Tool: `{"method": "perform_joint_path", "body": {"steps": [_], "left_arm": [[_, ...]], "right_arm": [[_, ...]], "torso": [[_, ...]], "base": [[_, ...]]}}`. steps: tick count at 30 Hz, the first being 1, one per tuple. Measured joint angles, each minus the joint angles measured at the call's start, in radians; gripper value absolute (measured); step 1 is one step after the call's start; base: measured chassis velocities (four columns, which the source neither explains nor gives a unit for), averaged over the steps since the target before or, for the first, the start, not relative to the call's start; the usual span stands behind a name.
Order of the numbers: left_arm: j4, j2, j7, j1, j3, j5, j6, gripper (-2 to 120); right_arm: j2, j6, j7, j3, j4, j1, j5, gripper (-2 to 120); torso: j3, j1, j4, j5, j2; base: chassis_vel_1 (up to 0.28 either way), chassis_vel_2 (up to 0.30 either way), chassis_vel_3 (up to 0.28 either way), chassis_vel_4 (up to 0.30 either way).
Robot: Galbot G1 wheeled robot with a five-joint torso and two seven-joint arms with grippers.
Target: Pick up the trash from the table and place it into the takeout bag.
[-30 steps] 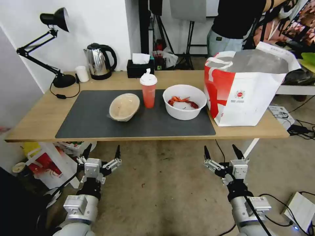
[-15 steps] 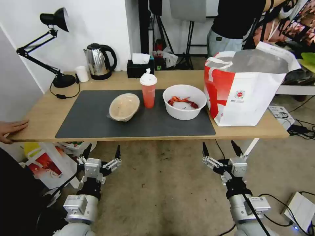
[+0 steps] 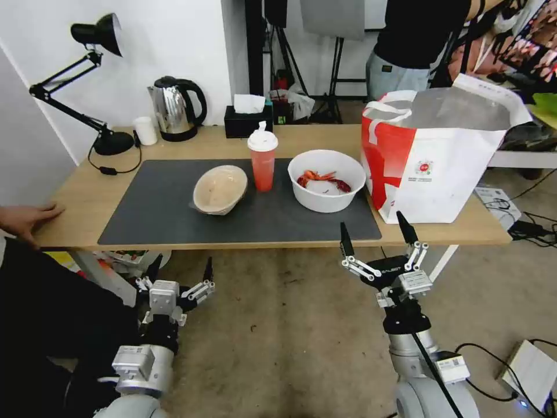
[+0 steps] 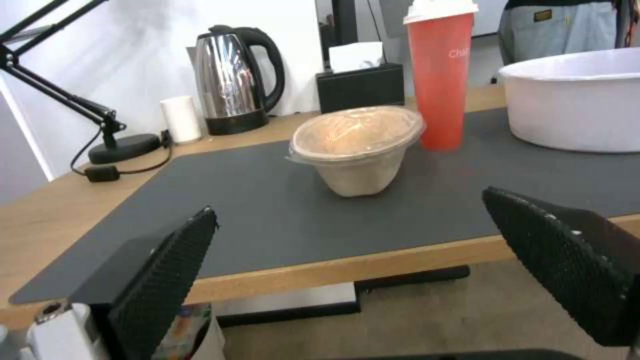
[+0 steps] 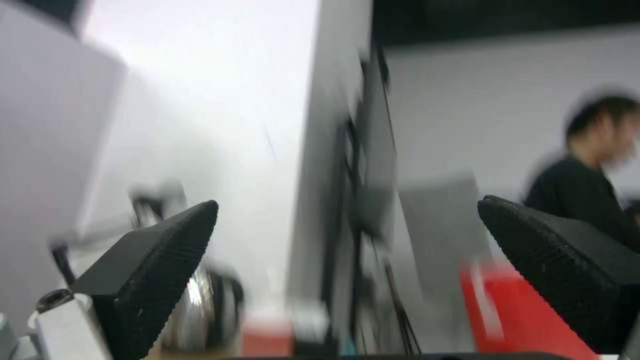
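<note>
On the table's [image 3: 75,215] dark grey mat [image 3: 162,209] stand a beige paper bowl [image 3: 220,188] [image 4: 355,147], a red cup with a white lid [image 3: 262,161] [image 4: 439,75] and a white bowl with red crayfish shells [image 3: 326,179] [image 4: 580,107]. The takeout bag [image 3: 435,157], white with a red side panel, stands open at the table's right end. My right gripper [image 3: 374,231] is open, raised at the table's front edge below the white bowl. My left gripper [image 3: 180,268] hangs open below the front edge, under the paper bowl.
At the back of the table stand a black desk lamp [image 3: 81,87], a small white cup [image 3: 145,130], a steel kettle [image 3: 175,108] and a black tissue box [image 3: 248,119]. A person's hand [image 3: 26,217] rests on the table's left corner. Cables and boxes lie on the floor at right.
My right gripper has risen from below the table to its front edge and shifted slightly left. A person's hand and dark clothes have come in at the left. The left arm has not moved.
</note>
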Motion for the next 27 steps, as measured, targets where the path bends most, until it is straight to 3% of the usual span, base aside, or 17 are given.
{"method": "perform_joint_path", "body": {"steps": [7, 14, 15, 19, 21, 23, 27], "left_arm": [[0.000, 0.000, 0.000, 0.000, 0.000, 0.000, 0.000, 100], [0.000, 0.000, 0.000, 0.000, 0.000, 0.000, 0.000, 100], [0.000, 0.000, 0.000, 0.000, 0.000, 0.000, 0.000, 100], [0.000, 0.000, 0.000, 0.000, 0.000, 0.000, 0.000, 100], [0.000, 0.000, 0.000, 0.000, 0.000, 0.000, 0.000, 100], [0.000, 0.000, 0.000, 0.000, 0.000, 0.000, 0.000, 100], [0.000, 0.000, 0.000, 0.000, 0.000, 0.000, 0.000, 100]], "right_arm": [[-0.144, -0.104, 0.070, -0.018, 0.051, 0.058, 0.113, 100], [-0.410, -0.286, 0.201, -0.022, 0.065, 0.184, 0.384, 100], [-0.410, -0.286, 0.201, -0.022, 0.065, 0.184, 0.384, 100], [-0.549, -0.410, 0.271, -0.035, 0.074, 0.326, 0.589, 100], [-0.567, -0.428, 0.277, -0.043, 0.074, 0.349, 0.618, 100], [-0.639, -0.503, 0.291, -0.097, 0.050, 0.468, 0.738, 100], [-0.693, -0.559, 0.308, -0.167, 0.016, 0.609, 0.834, 100]], "torso": [[0.000, 0.000, -0.0001, 0.0011, 0.000], [0.000, 0.000, 0.0000, 0.0011, 0.000], [0.000, 0.000, 0.0000, 0.0011, 0.000], [0.000, 0.000, -0.0001, 0.0010, 0.000], [0.000, 0.000, -0.0002, 0.0010, 0.000], [0.000, 0.000, 0.0001, 0.0008, 0.000], [0.000, 0.000, 0.0001, 0.0010, 0.000]], "base": [[0.000, 0.000, 0.000, 0.000], [0.000, 0.000, 0.000, 0.000], [0.000, 0.000, 0.000, 0.000], [0.000, 0.000, 0.000, 0.000], [0.000, 0.000, 0.000, 0.000], [0.000, 0.000, 0.000, 0.000], [0.000, 0.000, 0.000, 0.000]]}}
